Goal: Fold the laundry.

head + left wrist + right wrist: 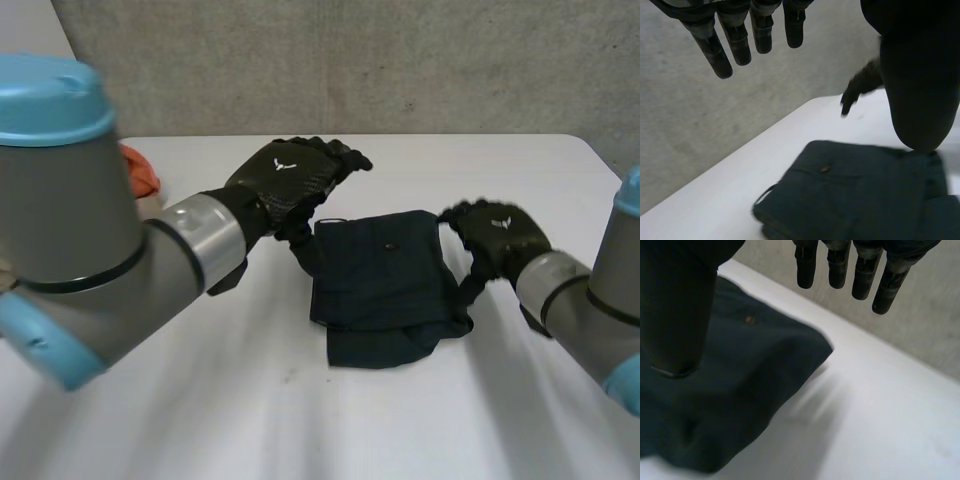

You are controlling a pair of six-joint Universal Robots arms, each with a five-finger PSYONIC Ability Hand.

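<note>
Folded garment [385, 285] on the table [300, 420], between the hands.
Left hand [290, 175] by its left edge, right hand [500, 235] by its right.

The left arm [90, 230] fills the left of the frame, reaching toward the centre. Its black left hand [290, 178] hovers at upper centre, back upward, fingers straight and loosely spread. The right arm [590, 300] enters from the right edge. The right hand [497, 235], right of centre, has its fingers relaxed and uncurled.

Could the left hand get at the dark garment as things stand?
Probably yes: the left hand hangs open beside one edge of the dark garment, nothing lies between them, and the right hand is at the opposite edge.
</note>
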